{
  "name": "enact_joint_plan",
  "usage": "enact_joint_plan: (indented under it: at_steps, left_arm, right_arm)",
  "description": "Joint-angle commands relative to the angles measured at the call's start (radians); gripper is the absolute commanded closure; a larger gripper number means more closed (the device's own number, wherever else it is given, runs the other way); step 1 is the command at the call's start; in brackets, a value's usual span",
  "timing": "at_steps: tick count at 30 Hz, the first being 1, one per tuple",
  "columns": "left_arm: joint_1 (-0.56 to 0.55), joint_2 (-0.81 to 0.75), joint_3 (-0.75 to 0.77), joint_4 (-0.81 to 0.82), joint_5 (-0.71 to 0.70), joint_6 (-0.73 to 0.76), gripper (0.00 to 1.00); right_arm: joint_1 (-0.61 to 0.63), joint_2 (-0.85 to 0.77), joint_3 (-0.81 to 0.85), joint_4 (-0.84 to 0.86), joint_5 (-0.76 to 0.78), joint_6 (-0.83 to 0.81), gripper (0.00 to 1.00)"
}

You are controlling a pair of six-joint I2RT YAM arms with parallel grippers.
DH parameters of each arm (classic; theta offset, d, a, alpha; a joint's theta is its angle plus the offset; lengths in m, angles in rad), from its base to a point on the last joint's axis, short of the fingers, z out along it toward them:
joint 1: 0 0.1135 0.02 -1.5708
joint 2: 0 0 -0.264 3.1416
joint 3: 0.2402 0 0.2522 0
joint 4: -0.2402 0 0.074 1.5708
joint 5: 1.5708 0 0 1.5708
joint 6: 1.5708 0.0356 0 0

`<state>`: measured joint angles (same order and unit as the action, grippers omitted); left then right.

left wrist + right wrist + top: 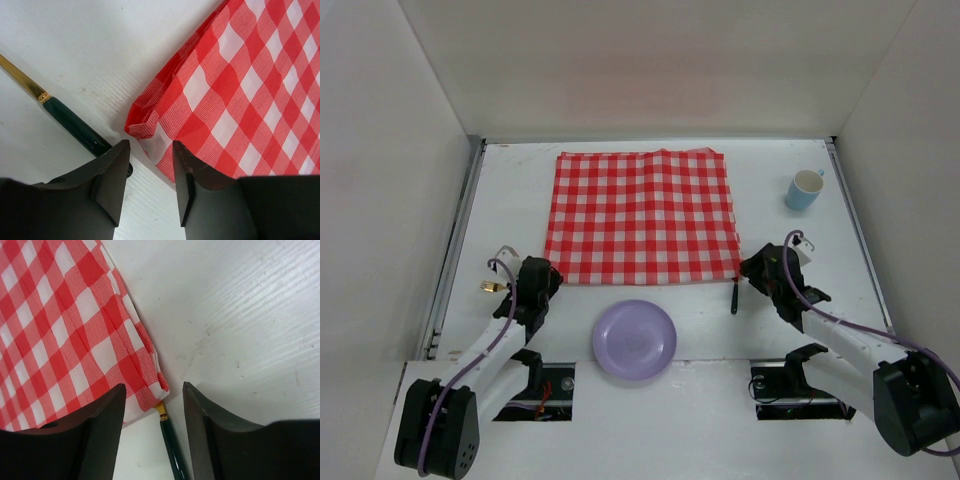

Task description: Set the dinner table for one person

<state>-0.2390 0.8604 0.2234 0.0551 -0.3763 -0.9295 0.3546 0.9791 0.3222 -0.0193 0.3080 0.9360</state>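
The red-and-white checked cloth (642, 215) lies flat on the white dinner table (510, 190). My left gripper (542, 276) is open at the cloth's near left corner (145, 125), which lies between the jaws (150, 150). My right gripper (752, 268) is open at the near right corner (150, 385), jaws (154, 390) astride it. A purple plate (634, 339) sits near the front edge between the arms. A gold utensil with a dark green handle (75, 127) (491, 287) lies left of the left gripper. Another green-handled utensil (172, 445) lies partly under the right corner (734, 298).
A light blue cup (804, 190) stands at the back right of the table. White walls enclose the table on the left, back and right. Metal rails (460, 240) run along the side edges.
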Motion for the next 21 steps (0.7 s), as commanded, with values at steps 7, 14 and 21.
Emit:
enact_joint_plan:
  at_steps: [7, 14, 21]
  left_arm:
    - [-0.119, -0.061, 0.103, 0.009, -0.137, 0.084, 0.54]
    - [-0.262, 0.098, 0.175, 0.213, -0.164, 0.173, 0.77]
    - [-0.296, 0.242, 0.235, 0.324, -0.109, 0.201, 0.85]
  right_arm:
    - [0.103, -0.056, 0.144, -0.113, 0.095, -0.187, 0.39]
    - [0.483, 0.048, 0.222, -0.156, -0.001, -0.298, 0.78]
    - [0.675, 0.213, 0.267, -0.105, -0.158, -0.321, 0.45]
